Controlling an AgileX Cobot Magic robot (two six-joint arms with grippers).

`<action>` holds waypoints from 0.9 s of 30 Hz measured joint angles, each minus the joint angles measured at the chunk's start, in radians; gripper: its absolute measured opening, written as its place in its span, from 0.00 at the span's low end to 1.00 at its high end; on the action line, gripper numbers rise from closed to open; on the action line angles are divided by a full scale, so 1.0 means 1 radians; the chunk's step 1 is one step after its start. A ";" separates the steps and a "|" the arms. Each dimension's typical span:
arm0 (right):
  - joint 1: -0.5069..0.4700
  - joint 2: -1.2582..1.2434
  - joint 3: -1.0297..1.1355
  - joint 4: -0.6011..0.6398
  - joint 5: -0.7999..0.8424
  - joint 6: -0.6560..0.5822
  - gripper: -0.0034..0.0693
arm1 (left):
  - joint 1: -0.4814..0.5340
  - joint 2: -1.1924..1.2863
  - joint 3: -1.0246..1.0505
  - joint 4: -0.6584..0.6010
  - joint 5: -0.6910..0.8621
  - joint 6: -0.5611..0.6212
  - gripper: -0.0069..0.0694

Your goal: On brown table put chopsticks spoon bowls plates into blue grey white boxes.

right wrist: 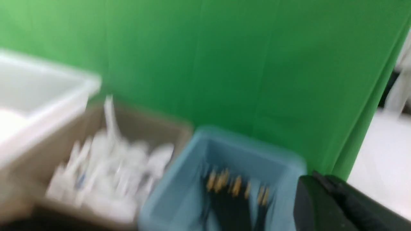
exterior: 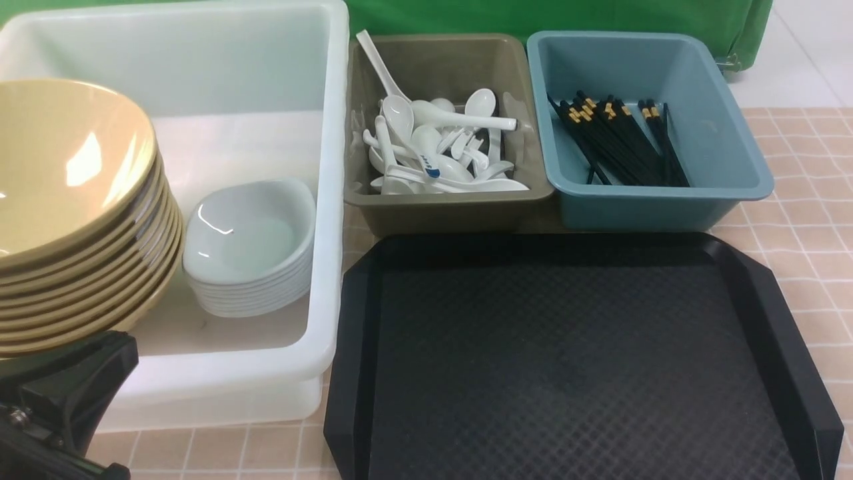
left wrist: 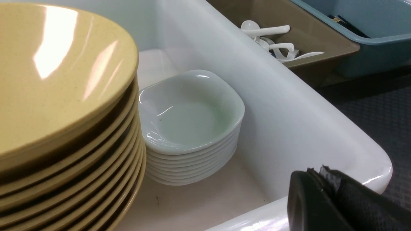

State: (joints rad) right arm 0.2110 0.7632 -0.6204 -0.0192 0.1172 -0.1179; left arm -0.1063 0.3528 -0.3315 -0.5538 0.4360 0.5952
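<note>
Chopsticks (exterior: 620, 143) sat in the blue box (exterior: 666, 191), spoons (exterior: 460, 119) in the grey-brown box (exterior: 453, 199), bowls (exterior: 256, 230) and the tan dish stack (exterior: 73, 160) in the white box (exterior: 326, 200). We judged the sorting done or almost done: the black tray (exterior: 573, 360) showed bare in front view. Step in hand looked like clearing out, nothing left for us to grasp there. Next move, we reckoned: bring both arms back to rest, keeping the left pincer (left wrist: 321, 170) off the white rim.

Left pincer was closed tight, nothing in it. Right pincer (right wrist: 316, 176) also closed, nothing seen in it; right wrist view was blurred.

Materials: bowls were glossy white, squarish with rounded corners, nested in a neat pile beside the tan stack. Tan ones were round, smooth, with hard glare; the stack leaned, so we figured a bump could slide it. Spoons lay jumbled, slick and white, one long handle propped over the rim. Chopsticks were thin and black with gold bands. Tray was matte with a textured floor; tiled cloth covered the surface (exterior: 810, 220).
</note>
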 joint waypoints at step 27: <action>-0.219 -0.750 0.645 0.002 0.056 0.149 0.11 | 0.000 0.000 0.000 0.000 0.007 0.001 0.09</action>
State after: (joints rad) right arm -0.0084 0.0135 0.0250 -0.0172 0.1735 0.0307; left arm -0.1063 0.3528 -0.3315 -0.5538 0.4428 0.5960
